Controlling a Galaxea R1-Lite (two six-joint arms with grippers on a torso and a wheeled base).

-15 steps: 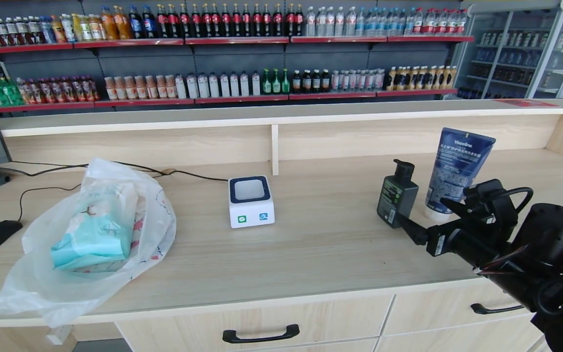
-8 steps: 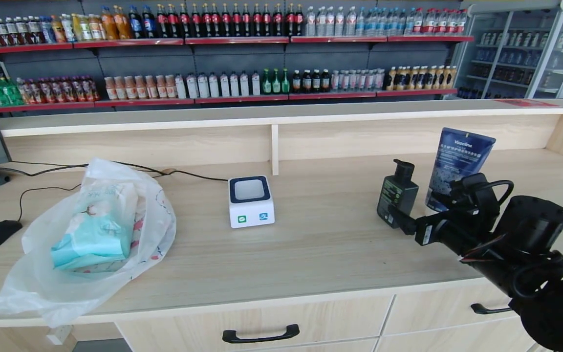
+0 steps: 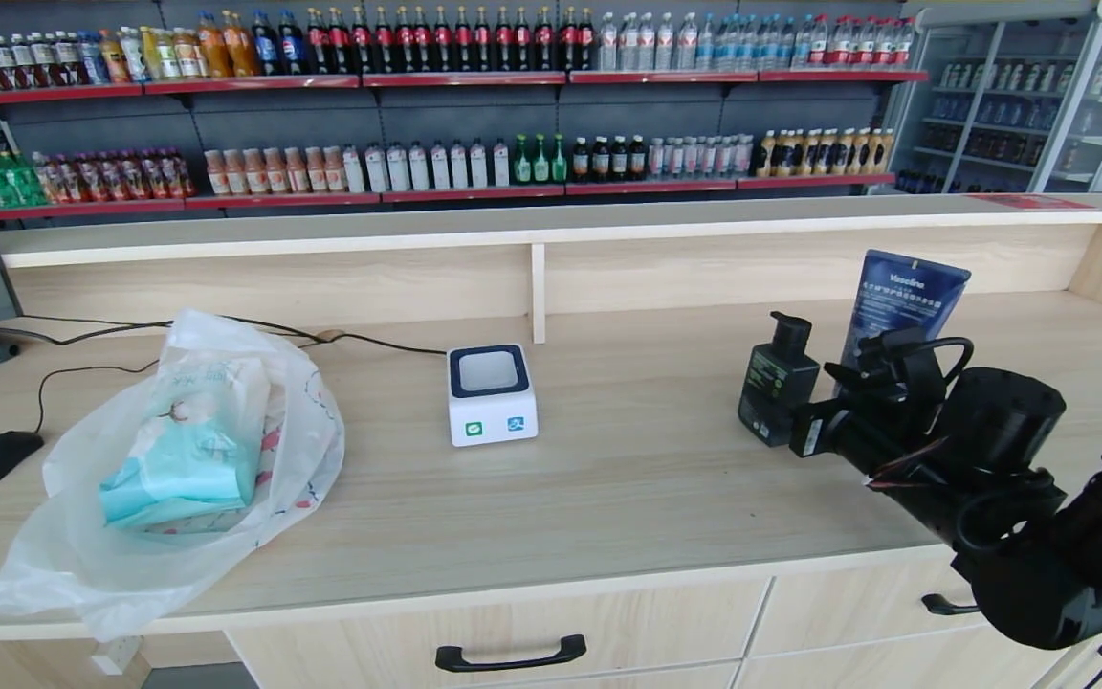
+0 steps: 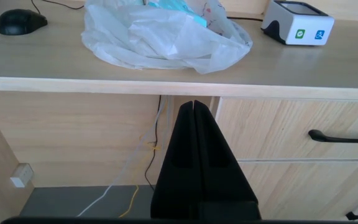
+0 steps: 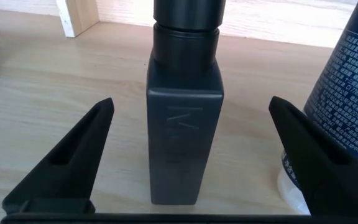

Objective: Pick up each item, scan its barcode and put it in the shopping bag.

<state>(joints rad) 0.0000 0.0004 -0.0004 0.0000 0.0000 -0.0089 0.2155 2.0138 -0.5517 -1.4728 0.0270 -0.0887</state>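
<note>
From the head, a dark pump bottle (image 3: 779,383) is standing upright on the tabletop (image 3: 628,478) at the robot's right, with a blue tube (image 3: 907,292) just beside it. The right pincer (image 3: 800,423) is sitting low at the bottle's base. The white scanner (image 3: 492,394) is resting mid-tabletop, and the shopping bag (image 3: 82,536) is lying well apart on the left, holding a teal packet (image 3: 183,459).

From the left wrist, the left pincer (image 4: 194,124) is held level in front of the tabletop edge with its fingers pressed together, gripping nothing. The shopping bag (image 4: 166,37) and scanner (image 4: 297,22) are sitting beyond it.

From the right wrist, the right pincer (image 5: 191,106) is spread wide, its fingers flanking the pump bottle (image 5: 184,143) without touching it. The tube (image 5: 347,93) is standing close outside one finger.

The step in hand appears to be picking up the bottle. Next, the fingers are needing to close squarely on its flat sides without nudging the tube, then lift and carry its barcode over the scanner
</note>
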